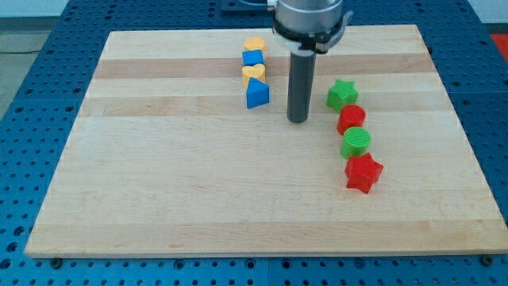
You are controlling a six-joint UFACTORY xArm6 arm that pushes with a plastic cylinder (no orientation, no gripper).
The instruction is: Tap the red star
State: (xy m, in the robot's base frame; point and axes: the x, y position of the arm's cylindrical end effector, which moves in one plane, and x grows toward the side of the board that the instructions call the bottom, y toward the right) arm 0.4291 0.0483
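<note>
The red star (363, 172) lies on the wooden board (198, 183) at the view's right, the lowest block of a column. Above it in that column are a green cylinder (355, 143), a red cylinder (351, 119) and a green star (342, 94). My tip (298, 120) is the lower end of the dark rod, touching the board left of the red cylinder and the green star. It is up and to the left of the red star, well apart from it.
A second column stands at the view's top centre, left of the rod: a yellow block (254, 44), a blue block (253, 58), a yellow block (253, 73) and a blue triangle (256, 94). Blue pegboard surrounds the board.
</note>
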